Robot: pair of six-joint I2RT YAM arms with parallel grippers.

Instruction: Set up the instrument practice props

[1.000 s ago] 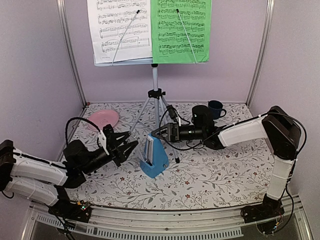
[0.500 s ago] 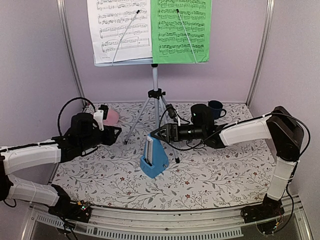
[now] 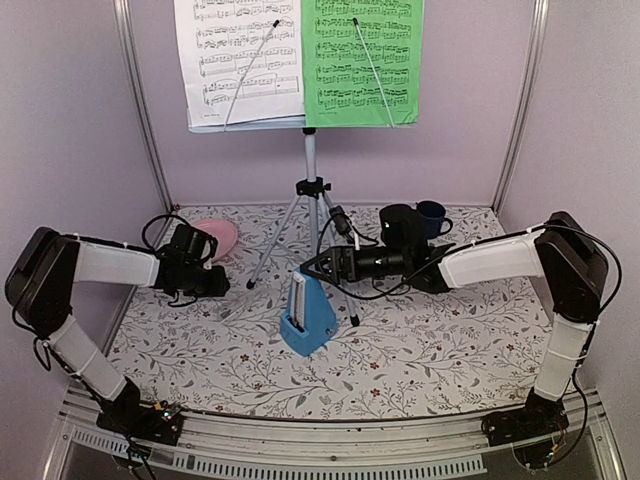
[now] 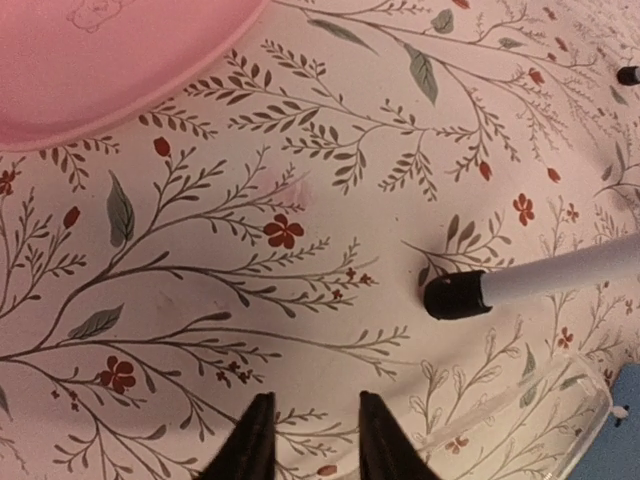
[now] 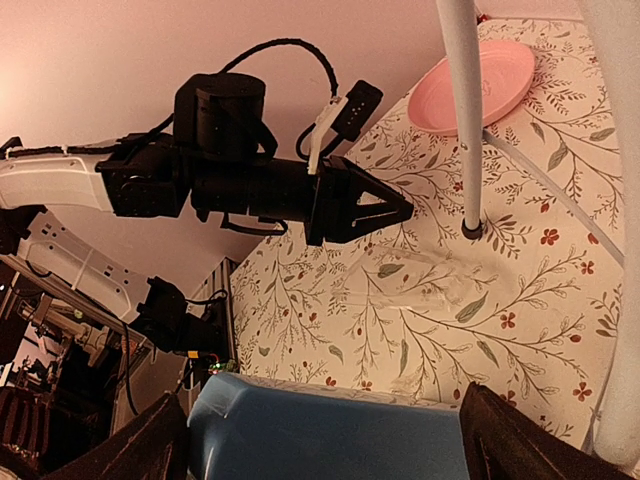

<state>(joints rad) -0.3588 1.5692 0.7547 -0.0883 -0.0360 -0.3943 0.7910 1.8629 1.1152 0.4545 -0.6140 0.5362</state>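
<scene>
Small blue pyramid metronome (image 3: 308, 322) stood mid-tabletop (image 3: 420, 345) before the silver-tripod music stand (image 3: 310, 160), right fingers (image 5: 520, 440) spread wide either side of it, left fingers (image 4: 250, 445) narrowly parted, empty, beside the round pink plate (image 3: 222, 235).

Floral tbl (image 3: 430, 350) w/ stand (image 3: 311, 160), metronome (image 3: 310, 325), plate (image 3: 222, 236), mug (image 3: 433, 216)

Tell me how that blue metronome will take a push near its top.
The metronome is tall and tapering and stands upright on a small base, so a high push would probably tip it rather than slide it. Its smooth, sloping sides look like hard plastic and may slip out of a pinch. The flowered table cover might add drag, which would favour tipping.
</scene>
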